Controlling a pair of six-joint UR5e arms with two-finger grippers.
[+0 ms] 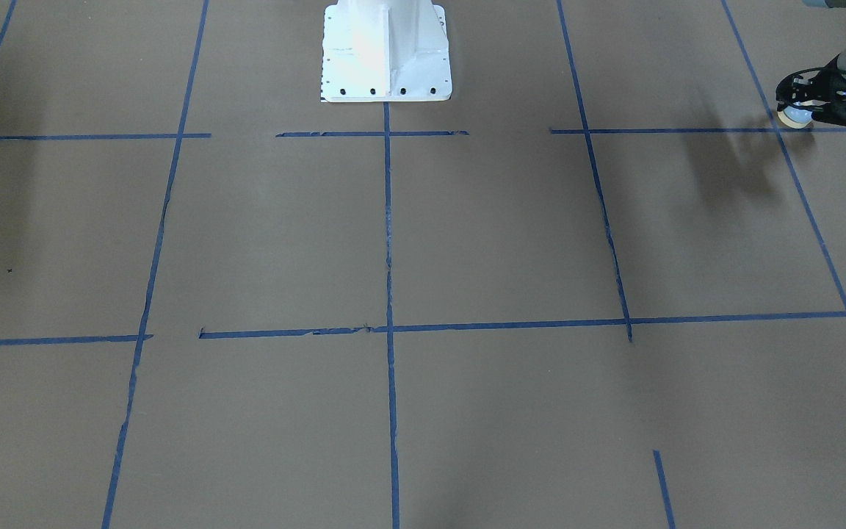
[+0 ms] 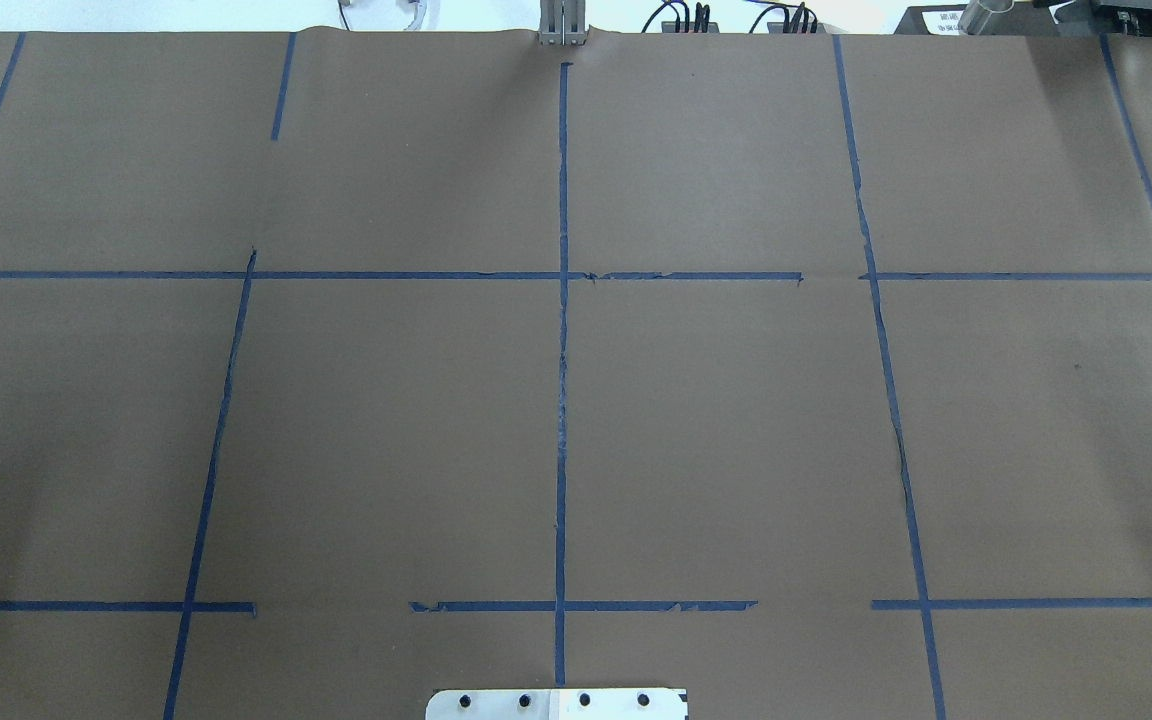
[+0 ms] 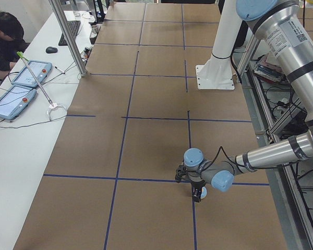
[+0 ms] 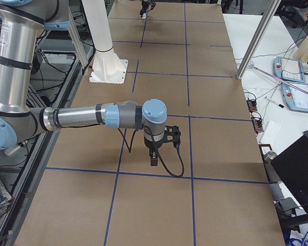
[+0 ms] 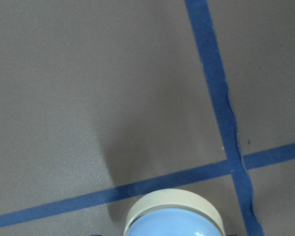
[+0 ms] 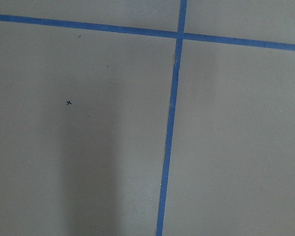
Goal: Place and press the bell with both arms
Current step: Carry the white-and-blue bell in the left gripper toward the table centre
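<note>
The bell [image 1: 794, 116], with a light-blue dome and tan base rim, sits between the open fingers of my left gripper [image 1: 802, 107] at the table's far left, close to a crossing of blue tape lines. The left wrist view shows its dome and rim [image 5: 173, 216] at the bottom edge, resting on the paper with a shadow beside it. In the exterior left view the gripper [image 3: 197, 190] points down with the bell [image 3: 203, 193] at its tip. My right gripper [image 4: 154, 155] shows only in the exterior right view, pointing down over the table; I cannot tell whether it is open or shut.
Brown paper with a blue tape grid [image 2: 562, 400] covers the table. The white bolted pedestal [image 1: 386, 51] stands at the robot's edge. A person [image 3: 2, 41] sits at a side bench with tablets [image 3: 13, 99]. A metal post [image 3: 68, 36] stands at the table's far edge.
</note>
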